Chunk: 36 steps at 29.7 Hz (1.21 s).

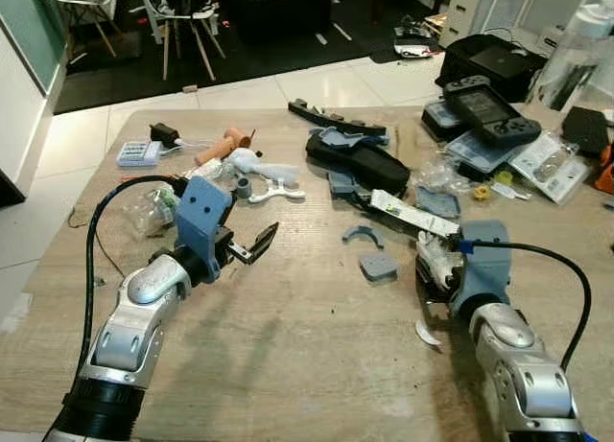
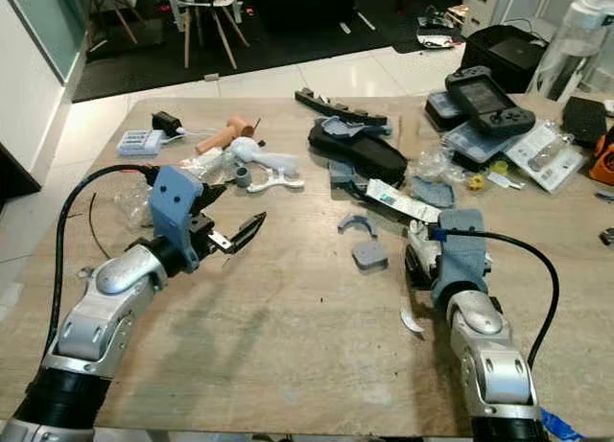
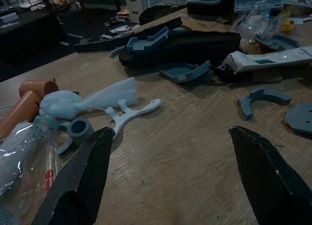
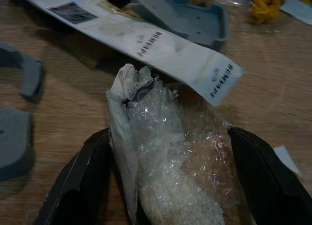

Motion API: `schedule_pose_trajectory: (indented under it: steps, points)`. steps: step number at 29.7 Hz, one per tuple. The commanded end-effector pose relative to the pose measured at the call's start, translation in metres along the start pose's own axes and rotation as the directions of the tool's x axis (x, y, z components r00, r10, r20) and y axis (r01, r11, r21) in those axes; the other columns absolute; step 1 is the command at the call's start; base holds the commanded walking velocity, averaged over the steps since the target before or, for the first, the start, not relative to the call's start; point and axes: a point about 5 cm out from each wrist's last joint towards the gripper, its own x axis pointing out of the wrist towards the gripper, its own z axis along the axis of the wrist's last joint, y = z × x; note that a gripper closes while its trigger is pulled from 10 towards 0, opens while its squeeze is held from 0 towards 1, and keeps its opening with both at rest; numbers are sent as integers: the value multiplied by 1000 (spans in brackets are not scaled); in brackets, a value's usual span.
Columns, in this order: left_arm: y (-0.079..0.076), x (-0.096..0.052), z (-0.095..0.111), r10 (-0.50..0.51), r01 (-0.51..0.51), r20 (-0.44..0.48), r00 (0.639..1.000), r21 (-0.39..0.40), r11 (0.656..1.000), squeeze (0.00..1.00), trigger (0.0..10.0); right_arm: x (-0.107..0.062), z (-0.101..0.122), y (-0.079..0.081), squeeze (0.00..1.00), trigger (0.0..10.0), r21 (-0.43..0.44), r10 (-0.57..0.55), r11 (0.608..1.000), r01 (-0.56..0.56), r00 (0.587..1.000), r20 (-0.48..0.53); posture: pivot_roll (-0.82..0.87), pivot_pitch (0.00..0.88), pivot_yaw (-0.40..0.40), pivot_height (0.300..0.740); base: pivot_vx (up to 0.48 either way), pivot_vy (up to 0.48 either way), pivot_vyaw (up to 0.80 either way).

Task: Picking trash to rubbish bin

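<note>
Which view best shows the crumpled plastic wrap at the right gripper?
The right wrist view: the crumpled plastic wrap lies large between the right gripper and its open black fingers, creases plain. In the two eye views it is a small pale bundle mostly hidden behind the blue wrist mount.

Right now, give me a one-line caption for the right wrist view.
Right end effector straddling a crumpled plastic wrapper on the wooden table, beside a long white box.

Two silver arms, black cuffs at base. Blue-grey wrist housings. Left gripper (image 1: 251,246), right gripper (image 4: 170,186): long black fingers. Black cable loops from each wrist.
</note>
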Motion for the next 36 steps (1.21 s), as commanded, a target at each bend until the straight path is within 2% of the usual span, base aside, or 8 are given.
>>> schedule_pose_trajectory:
  steps: [1,13,17,22,23,28,32,36]
  points:
    - [-2,-1,-2,-14,14,-13,1000,1,1000,0,10000,-2,5,7,0,10000,39,36,999,-37,999,22,-24,142,105,740,0,0,0]
    - [1,-1,0,-6,6,-10,1000,5,1000,0,10000,1,45,31,0,10000,81,181,978,-193,975,131,-18,147,104,740,0,0,0]
    - [2,-1,-1,-8,9,-15,1000,5,1000,0,10000,4,44,34,0,10000,64,215,973,-224,969,121,-20,149,112,740,0,0,0]
    - [1,-1,0,-19,19,-17,1000,5,1000,0,10000,3,33,43,0,10000,30,312,949,-314,949,41,-16,150,112,740,0,0,0]
    - [-2,-3,2,-71,71,-14,997,-3,997,0,10000,-2,27,49,0,10000,39,355,934,-354,934,-23,-17,152,110,740,0,0,0]
    - [-9,-8,5,-163,163,0,987,-41,986,0,10000,-7,21,52,0,10000,58,375,927,-371,923,-84,-16,155,108,740,0,0,0]
    - [-29,-19,14,-378,378,19,926,-80,922,0,10000,-10,14,50,0,10000,58,342,940,-337,930,-133,-14,159,110,740,0,0,0]
    - [-39,-22,19,-450,452,43,892,-105,886,0,10000,-10,12,49,0,10000,57,334,943,-329,931,-148,-16,162,113,740,0,0,0]
